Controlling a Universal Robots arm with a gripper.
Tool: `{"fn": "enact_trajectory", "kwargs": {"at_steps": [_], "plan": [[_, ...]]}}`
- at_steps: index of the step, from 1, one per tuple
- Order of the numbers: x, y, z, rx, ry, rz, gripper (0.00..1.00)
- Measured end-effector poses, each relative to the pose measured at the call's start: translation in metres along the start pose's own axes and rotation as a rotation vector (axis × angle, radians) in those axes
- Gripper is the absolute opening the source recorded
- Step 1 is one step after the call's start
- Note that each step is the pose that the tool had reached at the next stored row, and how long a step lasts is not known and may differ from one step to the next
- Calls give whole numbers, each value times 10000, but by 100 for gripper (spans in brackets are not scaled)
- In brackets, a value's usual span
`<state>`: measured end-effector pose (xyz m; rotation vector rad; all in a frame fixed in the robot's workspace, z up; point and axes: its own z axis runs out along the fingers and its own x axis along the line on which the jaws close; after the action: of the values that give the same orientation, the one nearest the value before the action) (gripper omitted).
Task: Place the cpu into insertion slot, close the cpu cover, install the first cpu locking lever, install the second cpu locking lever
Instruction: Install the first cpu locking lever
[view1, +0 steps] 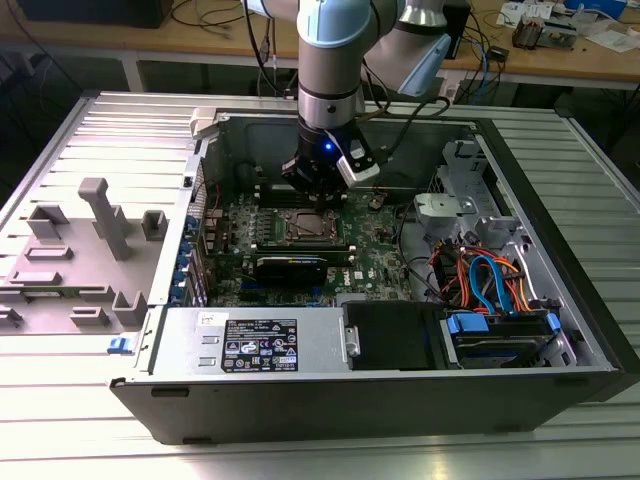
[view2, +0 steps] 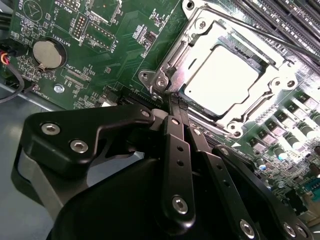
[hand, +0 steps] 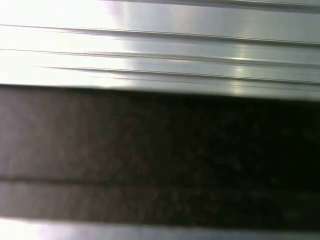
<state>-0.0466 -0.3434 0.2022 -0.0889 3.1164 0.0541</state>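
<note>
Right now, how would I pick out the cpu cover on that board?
Look inside the open case at the green board. Near its middle, just past the gripper, sits the cpu cover: a silvery square frame around the pale cpu, unlike the long black memory slots beside it.

The cpu (view2: 220, 75), a pale square chip, lies flat in the insertion slot (view1: 302, 227) near the motherboard's middle. The cpu cover (view2: 200, 37), a silvery cut-out frame, lies closed over it, framing its top.

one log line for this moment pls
claw: shut, empty, at socket corner | chip: in socket | cover: closed over it
</note>
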Motion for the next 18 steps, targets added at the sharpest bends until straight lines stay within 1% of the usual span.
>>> {"fn": "enact_trajectory", "kwargs": {"at_steps": [5, 8, 10, 12, 15, 18], "plan": [[-3, 28, 4, -13, -5, -1, 11], [-3, 34, 3, -39, -4, -1, 11], [-3, 37, 1, -107, -9, 3, 11], [-4, 37, -10, -160, -12, 3, 11], [-4, 38, -31, -178, -13, 3, 11], [-5, 38, -53, -181, -12, 3, 11]]}}
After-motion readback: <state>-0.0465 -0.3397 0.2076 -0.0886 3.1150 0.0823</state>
